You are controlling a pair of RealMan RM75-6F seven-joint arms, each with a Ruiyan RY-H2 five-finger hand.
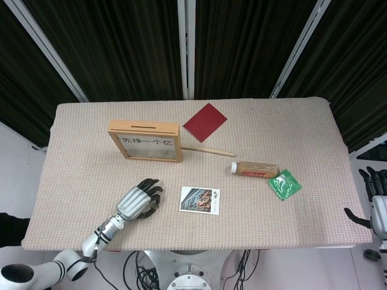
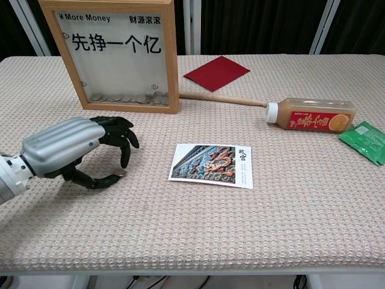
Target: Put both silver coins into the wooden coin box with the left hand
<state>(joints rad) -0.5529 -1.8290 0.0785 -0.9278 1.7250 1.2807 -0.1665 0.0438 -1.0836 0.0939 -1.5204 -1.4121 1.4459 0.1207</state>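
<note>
Two robot hands show, well apart. The left robot hand (image 2: 66, 147) hovers low over the near left part of the tabletop (image 1: 290, 121), its dark fingers (image 2: 123, 135) curled down and in toward the thumb. A small silver coin sits right at the fingertips in the chest view, and the hand pinches it between the thumb tip and a fingertip. The right robot hand (image 1: 376, 196) hangs off the right edge of the tabletop, fingers spread and grasping nothing.

The wooden coin box (image 2: 117, 54) stands upright behind the left robot hand, its clear pane facing the robot, with a heap of coins (image 2: 129, 98) lying along its bottom. A picture card (image 2: 212, 165) lies flat just right of the left robot hand. Farther back lie a red card (image 2: 216, 73) and a wooden stick (image 2: 222, 98); to the right, a bottle (image 2: 310, 115) lies on its side beside a green packet (image 2: 366, 140).
</note>
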